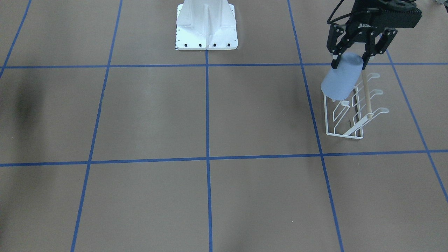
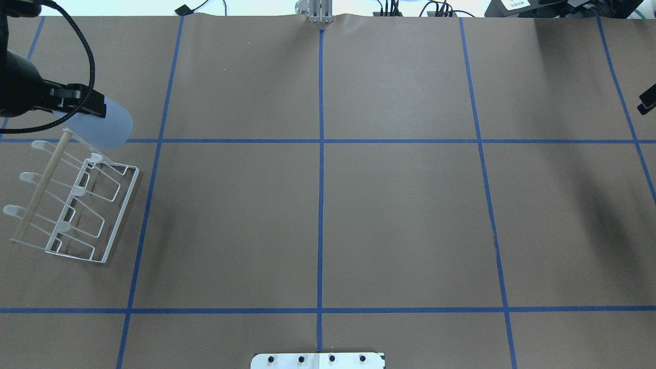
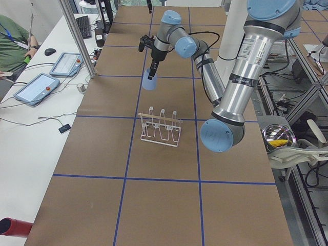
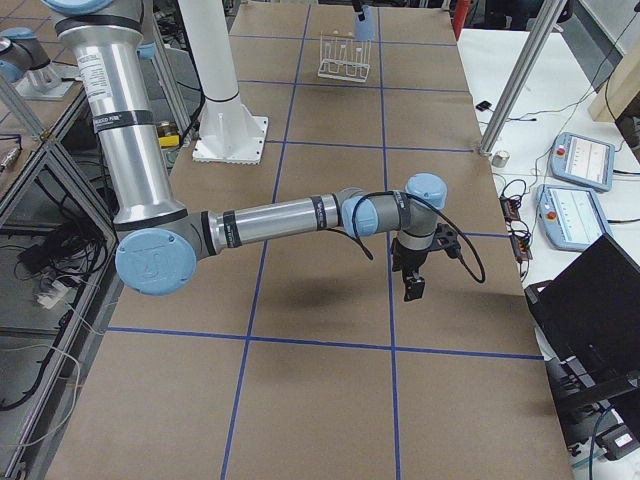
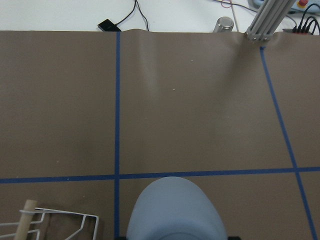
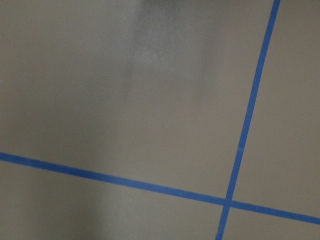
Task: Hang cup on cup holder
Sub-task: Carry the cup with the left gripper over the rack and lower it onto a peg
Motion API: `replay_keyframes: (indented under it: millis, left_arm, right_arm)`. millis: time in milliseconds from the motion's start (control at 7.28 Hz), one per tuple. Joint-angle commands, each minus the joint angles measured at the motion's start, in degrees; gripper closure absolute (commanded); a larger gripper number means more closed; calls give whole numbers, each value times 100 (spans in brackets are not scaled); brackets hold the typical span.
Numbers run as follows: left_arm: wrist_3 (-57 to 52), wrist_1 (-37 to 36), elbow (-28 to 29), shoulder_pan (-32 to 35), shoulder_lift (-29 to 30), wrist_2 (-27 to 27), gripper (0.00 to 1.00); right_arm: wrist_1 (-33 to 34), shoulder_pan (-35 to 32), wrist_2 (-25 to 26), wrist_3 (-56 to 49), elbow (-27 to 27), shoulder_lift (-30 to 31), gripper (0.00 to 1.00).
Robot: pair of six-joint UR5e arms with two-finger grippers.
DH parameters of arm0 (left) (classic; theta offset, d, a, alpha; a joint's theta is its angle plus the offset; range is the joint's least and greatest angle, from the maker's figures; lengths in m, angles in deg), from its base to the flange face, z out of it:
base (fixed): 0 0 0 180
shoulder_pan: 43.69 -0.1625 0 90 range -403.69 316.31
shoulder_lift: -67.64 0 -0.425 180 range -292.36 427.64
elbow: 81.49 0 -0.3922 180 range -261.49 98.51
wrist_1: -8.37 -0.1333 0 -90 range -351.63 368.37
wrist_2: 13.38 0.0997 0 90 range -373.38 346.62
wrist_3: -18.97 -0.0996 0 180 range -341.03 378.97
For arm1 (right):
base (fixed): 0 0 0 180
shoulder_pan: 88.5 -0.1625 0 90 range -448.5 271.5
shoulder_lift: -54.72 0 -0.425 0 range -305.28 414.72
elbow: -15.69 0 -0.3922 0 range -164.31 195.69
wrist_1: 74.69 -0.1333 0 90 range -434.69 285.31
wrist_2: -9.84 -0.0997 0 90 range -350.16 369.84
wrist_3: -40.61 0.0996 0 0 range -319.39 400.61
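We have the left gripper [image 1: 350, 64] clamped on the narrow end of the cup [image 1: 338, 84]. The cup hangs tilted in the air, rim downward, near the far end of the rack [image 1: 357, 105] on the left of the table [image 1: 210, 112], not yet on a prong. The right gripper [image 4: 413, 287] is well apart on the right; it is open. If the rim catches a prong tip off-centre or knocks the wooden rod [image 1: 366, 94], the light rack may slide or tip, and the smooth cup could slip from our grip.
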State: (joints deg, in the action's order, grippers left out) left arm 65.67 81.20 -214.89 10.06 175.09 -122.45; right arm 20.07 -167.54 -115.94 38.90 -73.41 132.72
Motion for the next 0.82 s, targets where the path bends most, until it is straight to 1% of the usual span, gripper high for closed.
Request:
replay_keyframes:
  millis: [0, 137, 412, 687]
  left_arm:
    - [-721, -392, -45, 5, -328, -26, 100]
    - [-741, -410, -2, 5, -365, -35, 100]
    - [-750, -392, 217, -13, -287, -306, 100]
    - [-864, -340, 507, -4, -208, -325, 100]
  right_arm:
    - [683, -365, -174, -759, -11, 74, 0]
    - [658, -392, -245, -753, -20, 188, 0]
    - [623, -428, -237, -682, -55, 172, 0]
    - [614, -445, -324, -682, -73, 154, 0]
